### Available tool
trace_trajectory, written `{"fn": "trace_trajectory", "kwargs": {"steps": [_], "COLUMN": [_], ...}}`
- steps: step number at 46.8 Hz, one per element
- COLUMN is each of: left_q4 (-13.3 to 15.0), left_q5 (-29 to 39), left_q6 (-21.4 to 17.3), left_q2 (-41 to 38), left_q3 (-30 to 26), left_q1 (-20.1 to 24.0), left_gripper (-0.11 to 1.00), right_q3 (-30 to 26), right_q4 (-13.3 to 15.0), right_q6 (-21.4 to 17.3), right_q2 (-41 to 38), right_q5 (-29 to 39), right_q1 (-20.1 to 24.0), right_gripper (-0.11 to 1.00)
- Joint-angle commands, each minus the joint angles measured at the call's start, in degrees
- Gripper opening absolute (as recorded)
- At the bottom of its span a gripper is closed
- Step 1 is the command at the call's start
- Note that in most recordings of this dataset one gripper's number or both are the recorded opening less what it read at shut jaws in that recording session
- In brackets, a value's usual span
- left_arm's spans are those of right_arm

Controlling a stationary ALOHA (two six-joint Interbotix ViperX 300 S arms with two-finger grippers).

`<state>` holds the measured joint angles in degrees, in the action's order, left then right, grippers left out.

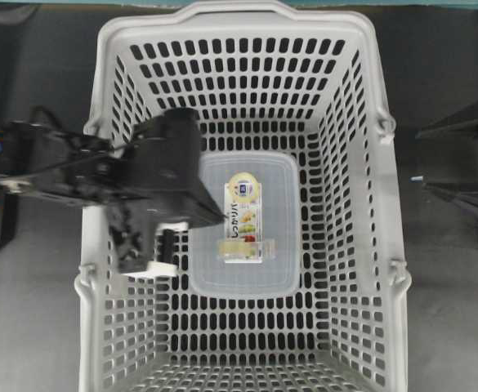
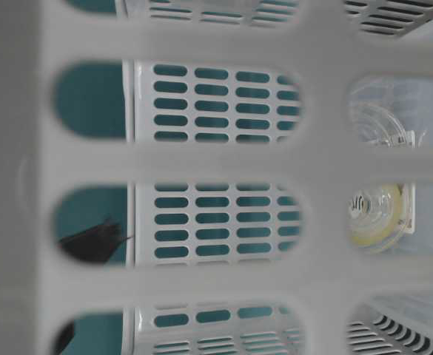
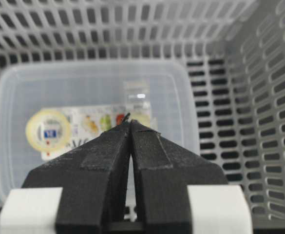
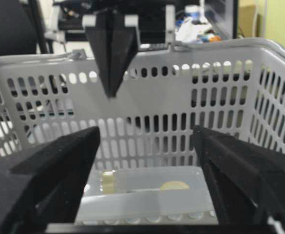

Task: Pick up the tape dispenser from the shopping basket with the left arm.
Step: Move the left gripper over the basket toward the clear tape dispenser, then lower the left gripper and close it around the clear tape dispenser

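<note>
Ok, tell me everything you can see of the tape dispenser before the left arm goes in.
The tape dispenser is small, clear plastic, with a pale yellowish roll inside. It lies on the lid of the translucent box, at the end of the box's printed label, on the shopping basket floor. Nothing grips it: the left gripper hangs shut above it, clear of it.

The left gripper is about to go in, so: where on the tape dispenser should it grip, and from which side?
Judging by its pose, come from above. The tape dispenser lies flat on the lidded box in the shopping basket, walls blocking sideways approaches. The left gripper, now shut, should open and pinch its narrow clear body.
</note>
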<state>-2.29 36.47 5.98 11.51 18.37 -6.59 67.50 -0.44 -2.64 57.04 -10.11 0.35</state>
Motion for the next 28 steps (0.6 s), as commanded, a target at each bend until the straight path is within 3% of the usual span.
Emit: {"fn": "trace_trajectory", "kwargs": {"steps": [1, 11, 14, 17, 23, 28], "left_q4": [-0.18, -0.18, -0.18, -0.18, -0.18, -0.18], "left_q5": [1.93, 2.9, 3.52, 4.31, 4.66, 4.57], "left_q6": [0.18, 0.35, 0.7, 1.05, 2.64, 3.25], "left_q2": [-1.85, -5.19, -6.33, -7.65, -10.72, -13.27], "left_q3": [-3.08, -4.83, -5.1, -5.36, -5.98, -5.8], "left_q1": [-0.7, -1.14, -1.14, -1.41, -1.85, -2.11], "left_gripper": [0.0, 0.03, 0.16, 0.39, 0.76, 0.91], "right_q3": [-1.05, -0.97, -0.7, -0.62, -0.44, -0.09], "right_q4": [-0.26, -0.18, -0.18, -0.18, -0.18, -0.18], "right_q6": [0.0, 0.18, 0.18, 0.18, 0.18, 0.18], "right_q2": [-0.18, 0.18, 0.35, 0.53, 0.79, 0.88], "right_q5": [-0.18, -0.18, -0.18, -0.18, -0.09, -0.09], "right_q1": [0.09, 0.09, 0.09, 0.09, 0.09, 0.18], "right_gripper": [0.73, 0.72, 0.72, 0.72, 0.72, 0.72]}}
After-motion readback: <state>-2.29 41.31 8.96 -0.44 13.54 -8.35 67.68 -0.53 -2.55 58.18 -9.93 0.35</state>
